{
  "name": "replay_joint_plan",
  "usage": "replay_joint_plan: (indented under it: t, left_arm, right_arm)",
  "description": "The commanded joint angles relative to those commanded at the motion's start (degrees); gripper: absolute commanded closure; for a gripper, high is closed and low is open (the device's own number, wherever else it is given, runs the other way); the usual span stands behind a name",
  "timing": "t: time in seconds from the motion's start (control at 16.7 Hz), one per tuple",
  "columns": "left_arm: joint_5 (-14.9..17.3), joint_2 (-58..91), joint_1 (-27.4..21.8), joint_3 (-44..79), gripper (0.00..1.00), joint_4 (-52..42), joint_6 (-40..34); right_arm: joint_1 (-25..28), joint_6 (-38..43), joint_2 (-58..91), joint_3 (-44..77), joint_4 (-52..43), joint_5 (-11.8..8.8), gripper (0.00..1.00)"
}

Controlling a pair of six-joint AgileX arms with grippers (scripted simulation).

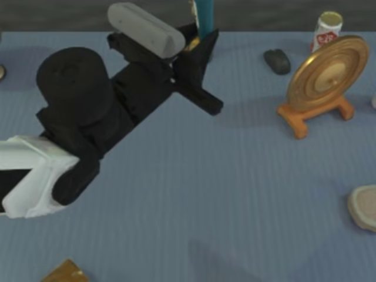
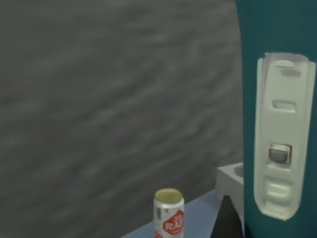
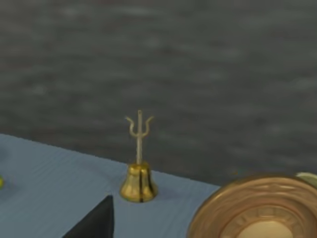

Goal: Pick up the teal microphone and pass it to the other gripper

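Note:
The teal microphone (image 1: 203, 16) is held upright in the air above the table, only its dark-teal handle showing in the top view. In the left wrist view the handle (image 2: 277, 29) fills one side, with the white switch patch (image 2: 282, 134) facing the camera. My left gripper (image 1: 202, 38) reaches in from the left and is shut on the handle; one black fingertip (image 2: 228, 220) lies right against it. The microphone's head is hidden. The other gripper, my right, is outside the top view; only a black part of it (image 3: 94, 223) shows in the right wrist view.
A red-and-white can (image 1: 325, 29) stands at the back right, with a dark mouse (image 1: 277, 60) beside it. A golden disc on an orange stand (image 1: 329, 73) sits to the right. A small brass bell (image 3: 139, 183), a pale round object (image 1: 364, 205) and an orange-brown corner (image 1: 66, 272) also show.

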Motion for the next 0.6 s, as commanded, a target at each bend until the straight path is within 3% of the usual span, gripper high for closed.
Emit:
replay_joint_plan:
  t: [0.36, 0.6]
  left_arm:
    - [0.0, 0.0, 0.0, 0.0, 1.00, 0.0, 0.0]
    - [0.0, 0.0, 0.0, 0.0, 1.00, 0.0, 0.0]
  right_arm:
    - [7.4, -1.2, 29.5, 16.2, 9.4, -14.2, 0.00]
    - [11.2, -1.9, 42.9, 24.9, 14.6, -21.5, 0.00]
